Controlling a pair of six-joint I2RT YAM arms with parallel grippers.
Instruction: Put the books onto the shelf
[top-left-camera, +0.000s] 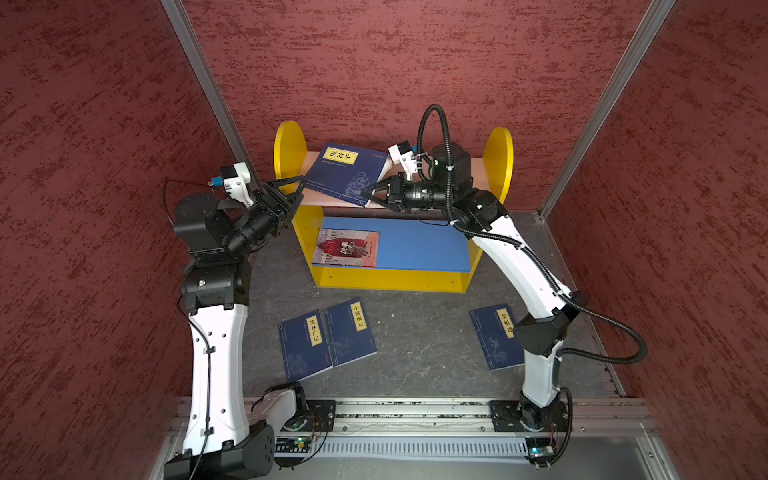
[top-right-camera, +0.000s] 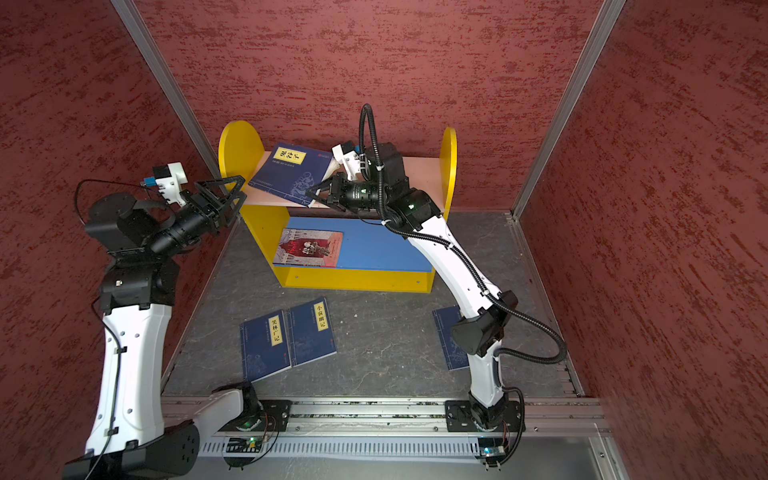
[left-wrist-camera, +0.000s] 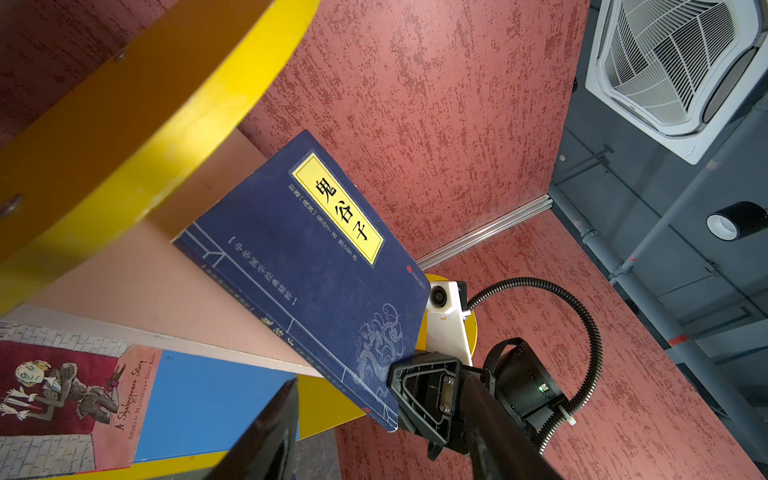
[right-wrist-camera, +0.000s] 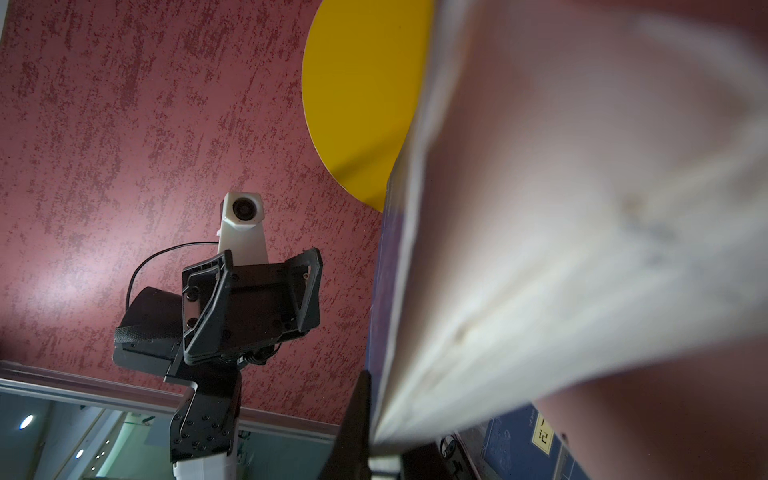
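Observation:
The shelf (top-left-camera: 289, 153) (top-right-camera: 239, 149) stands against the back wall. A navy book (top-left-camera: 345, 174) (top-right-camera: 291, 174) (left-wrist-camera: 316, 257) lies tilted on its pink upper board, with one corner past the front edge. My right gripper (top-left-camera: 368, 193) (top-right-camera: 311, 193) (right-wrist-camera: 374, 440) is shut on that corner. My left gripper (top-left-camera: 300, 189) (top-right-camera: 241, 191) (left-wrist-camera: 379, 378) is open beside the shelf's left panel, holding nothing. The red book (top-left-camera: 347, 248) (top-right-camera: 309, 248) (left-wrist-camera: 62, 390) lies flat on the blue lower board. Three navy books (top-left-camera: 305, 343) (top-left-camera: 351, 330) (top-left-camera: 496, 338) lie on the floor.
Red textured walls close in at the back and on both sides. The right arm's forearm (top-left-camera: 515, 266) passes over the rightmost floor book and partly hides it in a top view. A metal rail (top-left-camera: 415, 409) runs along the front edge.

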